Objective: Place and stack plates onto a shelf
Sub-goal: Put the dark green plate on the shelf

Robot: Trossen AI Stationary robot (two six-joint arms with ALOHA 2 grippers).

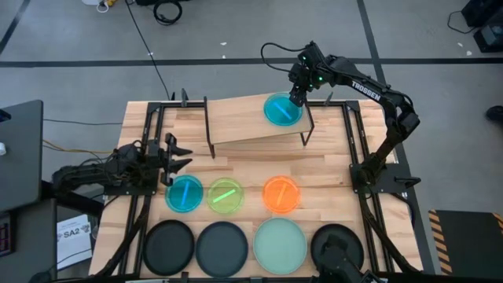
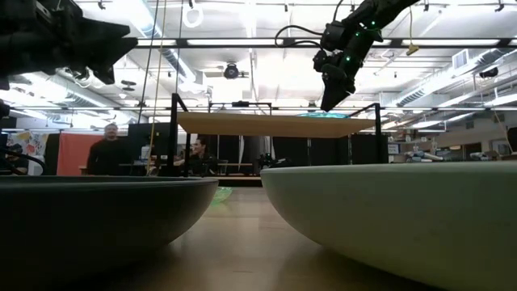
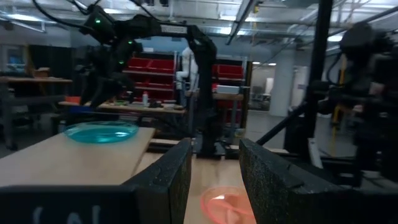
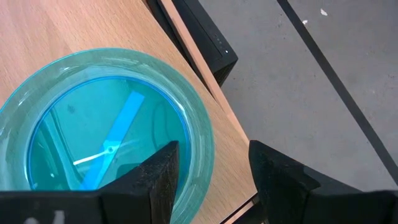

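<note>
Translucent blue round plate lies on the light-wood shelf near the middle of the bench's far edge. Right end effector hovers over its rim, fingers released. Left end effector moves, parted, by the bench's left edge.

The shelf is made of pale, matt wood on thin black metal legs. On it, a blue plate of glossy translucent plastic is seen. Below the shelf, the tabletop is formed of light wooden slats. The right pincer is faced with rough, matt black pads.
</note>
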